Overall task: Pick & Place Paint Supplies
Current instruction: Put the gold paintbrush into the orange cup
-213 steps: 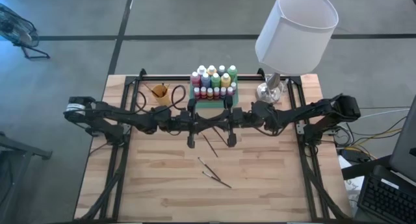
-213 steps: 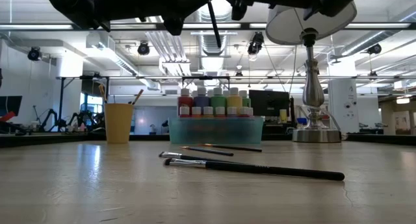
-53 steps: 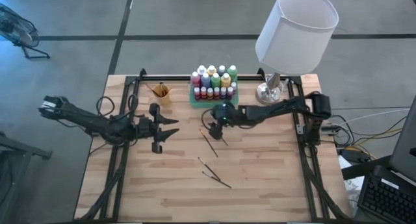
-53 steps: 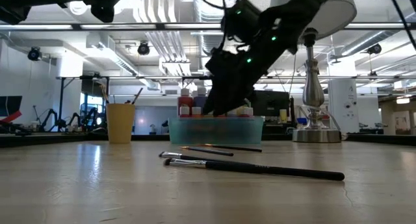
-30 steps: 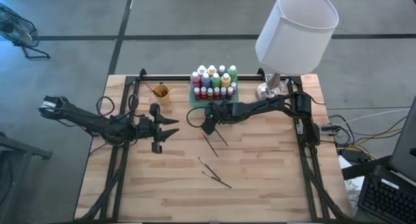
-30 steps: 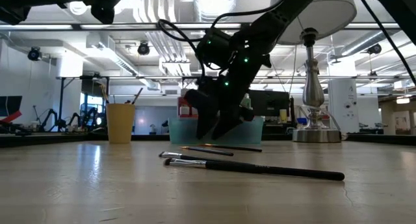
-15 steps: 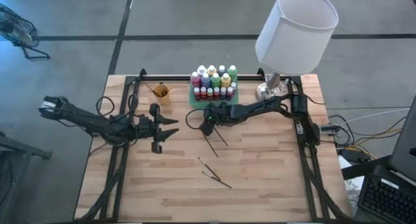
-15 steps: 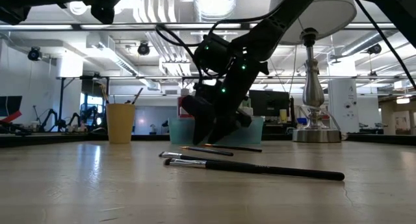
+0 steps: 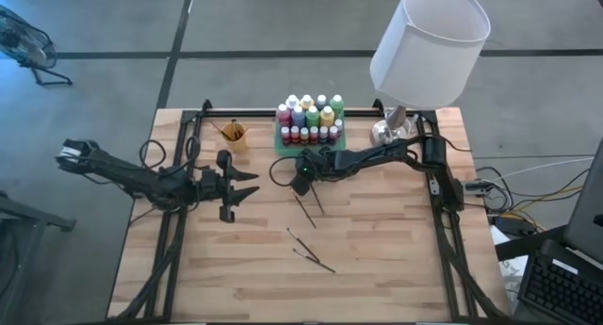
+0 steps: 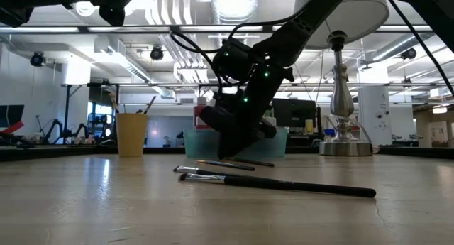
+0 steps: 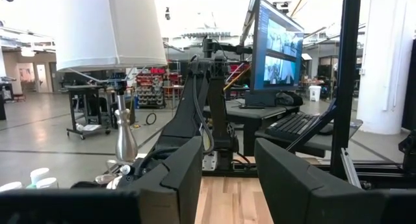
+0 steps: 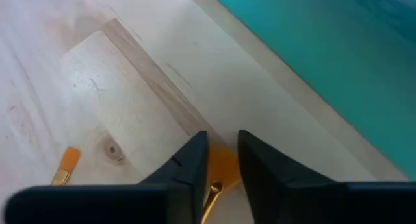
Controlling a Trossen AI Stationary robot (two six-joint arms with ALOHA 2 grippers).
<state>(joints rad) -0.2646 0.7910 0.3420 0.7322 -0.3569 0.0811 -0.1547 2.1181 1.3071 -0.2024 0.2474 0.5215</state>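
Observation:
Small paint bottles (image 9: 309, 121) in assorted colours stand in a green tray (image 9: 310, 148) at the far edge. Thin dark paintbrushes lie on the wood: two (image 9: 308, 215) just in front of the tray, two more (image 9: 314, 260) nearer the front. My right gripper (image 9: 299, 186) is down at the table by the tray, closing on one paintbrush's orange-bristled end (image 12: 221, 167). A second orange brush tip (image 12: 65, 165) lies close by. My left gripper (image 9: 247, 186) waits open above the table's left side, its fingers (image 11: 188, 172) holding nothing. My right gripper has the paintbrush's orange bristle end (image 12: 221, 167) between its two fingers, with the gold ferrule (image 12: 212, 190) showing just behind. The fingers slant down from the table's right and far side. The paintbrush lies on the table, its handle hidden below the gripper in the right wrist view.
A yellow cup (image 9: 233, 135) with brushes in it stands left of the tray. A lamp with a white shade (image 9: 429, 47) and a metal base (image 9: 389, 132) stands at the far right. Bare wood lies between the brushes and the front edge.
My right gripper has come down beside the tray and its fingers are closing around the end of a paintbrush. The brush still lies on the table.

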